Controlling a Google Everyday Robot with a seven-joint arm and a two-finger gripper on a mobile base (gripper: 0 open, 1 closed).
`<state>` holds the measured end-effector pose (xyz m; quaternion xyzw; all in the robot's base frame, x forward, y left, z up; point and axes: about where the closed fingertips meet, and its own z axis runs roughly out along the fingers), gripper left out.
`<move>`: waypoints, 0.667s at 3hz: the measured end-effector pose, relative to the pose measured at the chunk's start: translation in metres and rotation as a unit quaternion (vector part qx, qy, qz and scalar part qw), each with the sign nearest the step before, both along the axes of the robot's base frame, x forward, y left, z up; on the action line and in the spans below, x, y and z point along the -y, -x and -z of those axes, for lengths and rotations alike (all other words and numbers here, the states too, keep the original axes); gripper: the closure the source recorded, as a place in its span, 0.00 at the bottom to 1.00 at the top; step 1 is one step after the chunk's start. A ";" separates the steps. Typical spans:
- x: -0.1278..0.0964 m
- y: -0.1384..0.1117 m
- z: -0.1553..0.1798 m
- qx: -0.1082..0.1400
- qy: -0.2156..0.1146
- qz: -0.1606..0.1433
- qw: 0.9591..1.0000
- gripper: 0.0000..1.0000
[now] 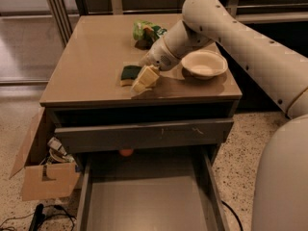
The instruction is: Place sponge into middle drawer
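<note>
- Cream two-finger gripper point(145, 79): low on the smooth brown tabletop point(86, 76), near the front edge, tipped down from a thick cream arm; parted; closing or not, cannot tell.
- Just beside it, on the side away from the bowl: small rectangular sponge, dark green scouring face over yellow foam point(129, 74), flat on the tabletop, at or against the gripper's tip, and not visibly lifted or enclosed.
- Risk, as a judgement: with no firm hold, a push instead of a grasp, sliding the sponge sideways or off the front edge.
- Close to the right of the wrist: round cream bowl point(204, 64); likely nudged by a wide swing of the arm.
- Farther back: crumpled green snack bag point(146, 32), well apart from the sponge.
- Below the tabletop: grey drawer front panel with small scratch marks point(144, 134), standing between the sponge and the goal; a release made too early could land on or behind it.
- Lowest: wide shallow grey middle drawer with a flat floor point(149, 208), pulled out and open, without the sponge inside; a release too far to one side could miss its thin low walls.
</note>
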<state>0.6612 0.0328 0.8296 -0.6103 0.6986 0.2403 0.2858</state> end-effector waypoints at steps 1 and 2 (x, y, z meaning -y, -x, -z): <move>0.000 0.000 0.000 0.000 0.000 0.000 1.000 0.50; 0.000 0.000 0.000 0.000 0.000 0.000 1.000 0.73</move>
